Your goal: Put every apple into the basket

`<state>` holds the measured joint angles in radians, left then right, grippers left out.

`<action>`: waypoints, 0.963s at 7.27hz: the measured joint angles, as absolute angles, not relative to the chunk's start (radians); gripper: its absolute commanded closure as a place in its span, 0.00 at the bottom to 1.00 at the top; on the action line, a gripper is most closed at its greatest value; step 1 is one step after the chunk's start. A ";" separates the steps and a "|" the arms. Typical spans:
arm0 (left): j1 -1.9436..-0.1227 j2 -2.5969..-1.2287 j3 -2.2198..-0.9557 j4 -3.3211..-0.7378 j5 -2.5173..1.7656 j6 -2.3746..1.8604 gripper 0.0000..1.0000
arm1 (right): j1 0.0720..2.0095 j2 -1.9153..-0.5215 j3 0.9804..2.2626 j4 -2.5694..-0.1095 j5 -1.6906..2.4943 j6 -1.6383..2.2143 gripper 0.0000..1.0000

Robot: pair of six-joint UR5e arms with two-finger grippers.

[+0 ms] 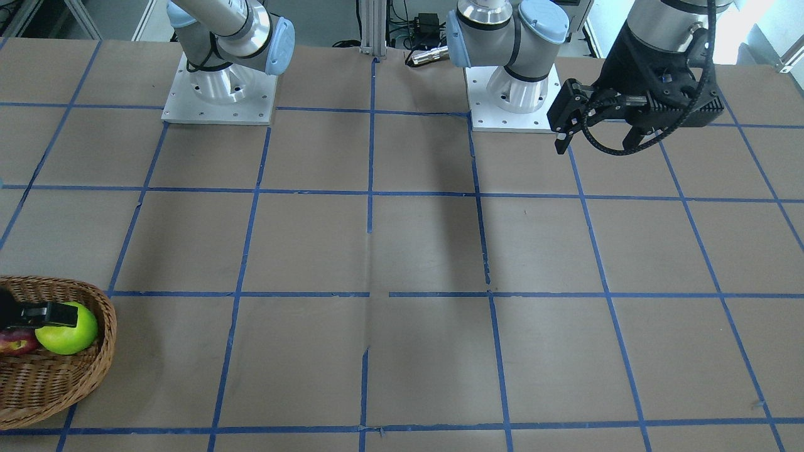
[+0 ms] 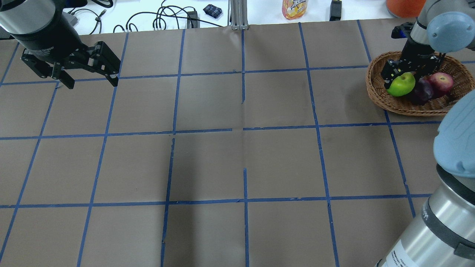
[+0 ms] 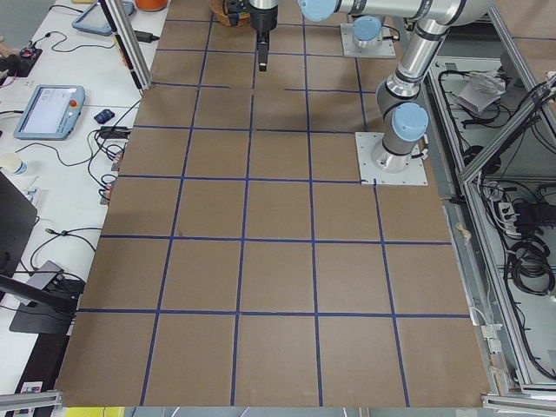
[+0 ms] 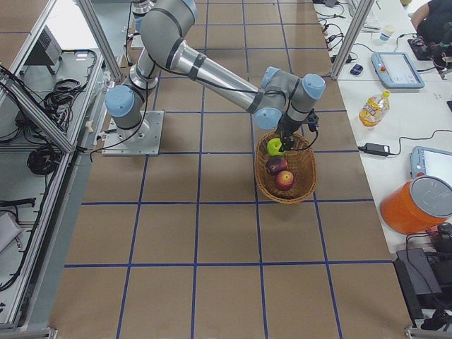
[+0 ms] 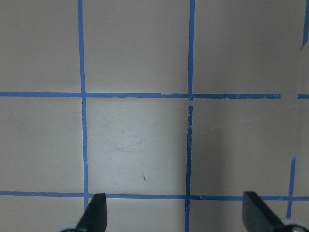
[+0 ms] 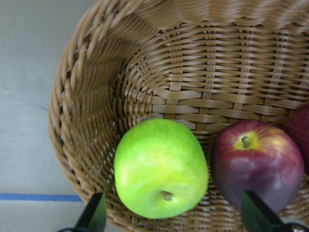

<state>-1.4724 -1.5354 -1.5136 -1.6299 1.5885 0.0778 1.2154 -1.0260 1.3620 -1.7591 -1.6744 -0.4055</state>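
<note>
Jaws spread wide on the right gripper (image 6: 174,209), just above the lime-green round apple (image 6: 161,169) resting in the shallow oval brown wicker basket (image 2: 374,92) at two o'clock, dark maroon apple (image 2: 422,92) and red apple (image 2: 442,81) at its three o'clock. Last drop looks done; next, lift clear of the rim (image 2: 393,107). Left gripper (image 2: 91,81) gapes empty at ten o'clock.
</note>
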 measured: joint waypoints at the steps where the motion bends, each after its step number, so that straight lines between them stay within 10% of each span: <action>1: -1.473 -1.538 -1.513 -1.629 1.587 0.074 0.00 | 1.219 -1.068 1.362 -1.715 -1.672 -0.405 0.00; 7: -1.474 -1.558 -1.499 -1.630 1.526 0.065 0.00 | 1.413 -1.413 1.373 -1.417 -1.603 -0.296 0.00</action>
